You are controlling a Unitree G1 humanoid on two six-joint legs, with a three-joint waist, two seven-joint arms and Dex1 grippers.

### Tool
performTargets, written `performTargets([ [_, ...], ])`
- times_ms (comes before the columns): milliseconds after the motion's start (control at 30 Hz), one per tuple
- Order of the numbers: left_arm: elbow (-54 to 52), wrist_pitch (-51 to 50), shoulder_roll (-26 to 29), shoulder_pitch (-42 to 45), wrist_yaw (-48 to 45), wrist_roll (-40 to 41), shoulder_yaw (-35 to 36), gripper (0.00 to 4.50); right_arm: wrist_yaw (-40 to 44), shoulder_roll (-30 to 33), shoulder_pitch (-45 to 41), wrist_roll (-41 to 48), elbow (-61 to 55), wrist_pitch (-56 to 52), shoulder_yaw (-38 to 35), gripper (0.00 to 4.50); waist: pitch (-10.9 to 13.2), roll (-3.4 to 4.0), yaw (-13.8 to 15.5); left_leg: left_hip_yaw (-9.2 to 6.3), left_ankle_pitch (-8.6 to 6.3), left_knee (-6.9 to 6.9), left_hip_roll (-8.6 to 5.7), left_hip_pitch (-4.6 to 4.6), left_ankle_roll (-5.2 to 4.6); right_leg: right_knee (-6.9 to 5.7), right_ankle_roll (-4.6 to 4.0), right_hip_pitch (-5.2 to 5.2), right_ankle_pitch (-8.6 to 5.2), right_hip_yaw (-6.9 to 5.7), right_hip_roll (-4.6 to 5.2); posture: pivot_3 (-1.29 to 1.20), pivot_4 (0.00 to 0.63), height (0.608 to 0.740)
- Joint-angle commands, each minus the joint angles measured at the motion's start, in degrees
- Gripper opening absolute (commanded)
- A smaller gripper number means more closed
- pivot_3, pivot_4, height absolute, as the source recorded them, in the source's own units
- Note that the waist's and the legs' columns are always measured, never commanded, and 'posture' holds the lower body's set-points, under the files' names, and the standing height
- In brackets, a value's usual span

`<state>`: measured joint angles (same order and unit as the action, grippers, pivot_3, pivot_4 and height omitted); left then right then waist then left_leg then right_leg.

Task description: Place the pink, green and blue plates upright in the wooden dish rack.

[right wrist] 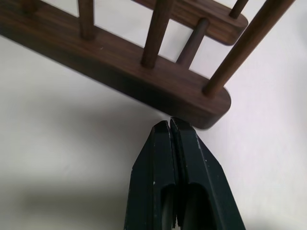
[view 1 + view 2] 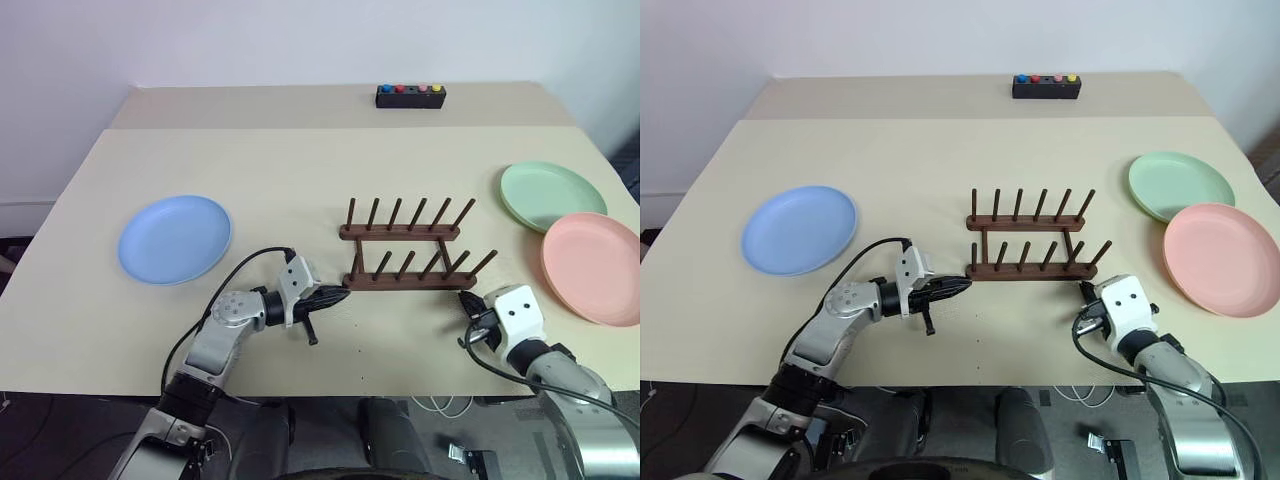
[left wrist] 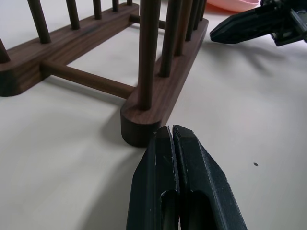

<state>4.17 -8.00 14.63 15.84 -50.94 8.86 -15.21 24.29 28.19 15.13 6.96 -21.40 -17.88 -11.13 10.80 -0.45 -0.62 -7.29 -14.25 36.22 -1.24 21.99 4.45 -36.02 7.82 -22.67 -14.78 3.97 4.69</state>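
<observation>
1. Wooden dish rack (image 2: 410, 250) stands empty on the beige table (image 2: 300, 170), its two dark rails side by side with thin pegs upright.
2. The left gripper (image 2: 340, 295) has its two black fingers pressed together on nothing; its tip sits right at the left end of the rack's near rail, seemingly just short of touching in the left wrist view.
3. The right gripper (image 1: 170, 125) also has its fingers pressed together and empty; its tip lies just at the right end of the same rail, with contact hard to judge.
4. The rack lies between the two grippers.
5. The blue plate (image 2: 175, 238) lies flat well to the left of the left gripper.
6. The pink plate (image 2: 592, 266) lies flat near the right gripper, off to its right, overlapping the green plate (image 2: 550, 194) beyond it.
7. A black box with coloured buttons (image 2: 410, 95) sits far beyond the rack.
</observation>
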Motion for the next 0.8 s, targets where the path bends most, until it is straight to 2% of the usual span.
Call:
performTargets([
  [33, 0.8, 0.2, -0.9, 1.0, 2.2, -1.5, -1.0, 0.04, -0.8, 0.3, -2.3, -1.7, 2.0, 2.1, 0.5, 0.0, 0.0, 0.0, 0.0, 0.0, 0.0, 0.01, 0.0, -0.01, 0.0, 0.0, 0.0, 0.01, 0.0, 0.0, 0.0, 0.0, 0.15, 0.74],
  [500, 4.4, 2.6, -4.5, 5.7, 10.2, -4.2, 0.6, 0.04, -2.8, -0.2, -12.8, -5.0, 11.7, 6.7, 2.1, 0.0, 0.0, 0.0, -0.2, 0.0, 0.0, -0.04, 0.0, -0.01, 0.0, -0.02, 0.2, -0.03, 0.11, 0.0, -0.01, 0.0, 0.15, 0.74],
  [800, 3.5, 2.3, -4.2, 5.5, 10.5, -3.5, 1.1, 0.04, -1.8, -0.1, -12.1, -3.2, 10.6, 7.0, 0.9, 0.0, 0.0, 0.0, -0.2, 0.0, 0.0, -0.06, 0.0, 0.0, 0.0, -0.01, 0.22, -0.06, 0.12, 0.0, -0.01, 0.0, 0.15, 0.74],
])
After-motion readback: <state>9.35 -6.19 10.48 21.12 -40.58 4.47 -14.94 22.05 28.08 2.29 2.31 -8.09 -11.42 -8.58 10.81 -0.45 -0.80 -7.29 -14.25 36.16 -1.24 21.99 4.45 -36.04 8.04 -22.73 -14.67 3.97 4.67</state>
